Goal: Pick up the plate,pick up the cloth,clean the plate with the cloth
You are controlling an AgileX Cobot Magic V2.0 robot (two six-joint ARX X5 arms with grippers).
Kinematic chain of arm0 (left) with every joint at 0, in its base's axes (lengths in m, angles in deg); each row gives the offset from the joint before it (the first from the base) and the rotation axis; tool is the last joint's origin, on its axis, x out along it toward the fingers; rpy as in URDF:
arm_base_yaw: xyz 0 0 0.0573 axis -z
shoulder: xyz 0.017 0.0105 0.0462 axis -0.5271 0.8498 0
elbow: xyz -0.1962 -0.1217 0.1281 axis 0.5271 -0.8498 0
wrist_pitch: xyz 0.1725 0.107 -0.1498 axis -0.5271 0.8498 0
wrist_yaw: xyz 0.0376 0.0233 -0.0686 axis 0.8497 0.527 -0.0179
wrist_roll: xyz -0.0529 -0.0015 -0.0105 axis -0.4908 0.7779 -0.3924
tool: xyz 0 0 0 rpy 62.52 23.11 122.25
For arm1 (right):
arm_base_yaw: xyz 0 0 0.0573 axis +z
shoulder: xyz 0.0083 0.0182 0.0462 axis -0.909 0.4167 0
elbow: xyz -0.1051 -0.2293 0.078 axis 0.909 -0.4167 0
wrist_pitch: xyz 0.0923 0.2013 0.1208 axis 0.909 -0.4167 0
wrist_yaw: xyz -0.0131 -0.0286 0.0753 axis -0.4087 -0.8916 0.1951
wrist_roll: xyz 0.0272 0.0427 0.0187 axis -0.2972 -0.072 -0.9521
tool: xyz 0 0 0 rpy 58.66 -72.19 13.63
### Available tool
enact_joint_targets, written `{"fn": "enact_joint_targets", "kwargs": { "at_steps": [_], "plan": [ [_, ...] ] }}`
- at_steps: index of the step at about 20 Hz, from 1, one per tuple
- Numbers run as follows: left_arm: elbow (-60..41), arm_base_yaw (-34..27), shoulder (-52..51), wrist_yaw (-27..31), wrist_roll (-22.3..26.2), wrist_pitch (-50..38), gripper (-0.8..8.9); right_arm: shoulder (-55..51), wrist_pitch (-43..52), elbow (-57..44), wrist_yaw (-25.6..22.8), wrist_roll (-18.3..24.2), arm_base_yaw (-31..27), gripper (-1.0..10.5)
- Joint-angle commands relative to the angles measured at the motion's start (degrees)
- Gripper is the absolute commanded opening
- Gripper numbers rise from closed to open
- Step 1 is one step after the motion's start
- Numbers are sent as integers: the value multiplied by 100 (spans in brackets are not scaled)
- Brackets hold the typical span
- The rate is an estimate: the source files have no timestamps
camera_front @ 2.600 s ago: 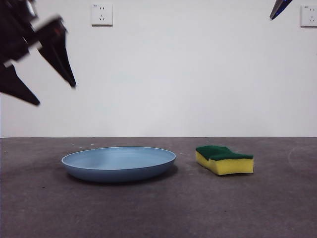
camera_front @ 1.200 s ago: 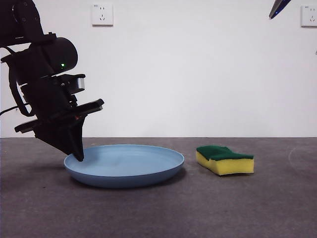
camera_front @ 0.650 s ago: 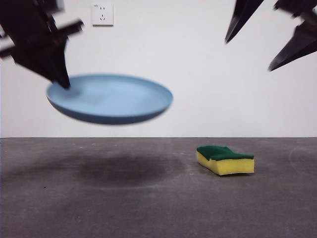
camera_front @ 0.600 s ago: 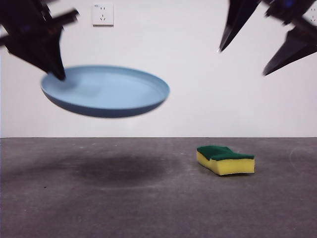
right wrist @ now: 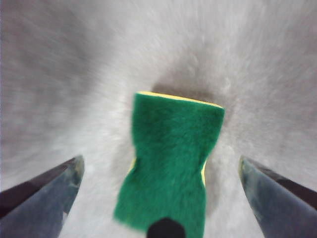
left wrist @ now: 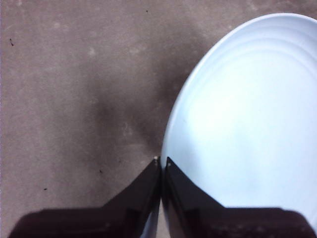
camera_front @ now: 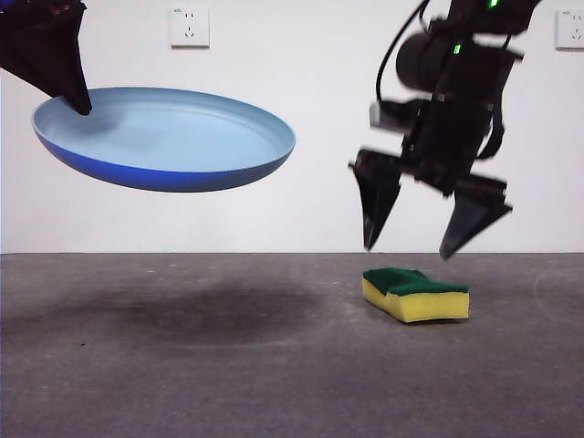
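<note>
The left hand (camera_front: 80, 102) is clamped on the blue plate's (camera_front: 169, 137) rim, high above the worktop (camera_front: 274, 365). Right hand (camera_front: 420, 242), spread apart, hovers over the sponge (camera_front: 415, 294).

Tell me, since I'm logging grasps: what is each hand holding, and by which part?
The left hand pinches the plate by its rim, lifted off the table. The right hand holds nothing, open above the sponge.

plate (camera_front: 173, 137): smooth plastic, light blue, faint sheen
cloth (camera_front: 416, 293): yellow foam sponge, fibrous rough dark green scouring top
table (camera_front: 274, 365): grey, matt, slightly grainy
right gripper (camera_front: 422, 228): black, matt
</note>
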Motion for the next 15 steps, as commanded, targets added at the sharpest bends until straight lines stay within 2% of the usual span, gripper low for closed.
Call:
{"fn": "enact_joint_targets", "kwargs": {
  "at_steps": [1,4,6,8,11,15],
  "plan": [
    [-33,9,7,7,50,-37,-9,284,48,9,-26,46,17,594],
    [-33,9,7,7,50,-39,-9,494,50,9,-26,46,17,585],
    [-33,9,7,7,50,-39,-9,581,44,9,-26,46,17,510],
    [-33,9,7,7,50,-44,-9,597,44,9,-26,46,17,364],
    [-33,9,7,7,50,-52,-9,597,-35,9,-22,48,15,-5],
    [-33,9,7,4,50,-52,-9,599,-153,9,-26,48,15,-16]
  ]
}}
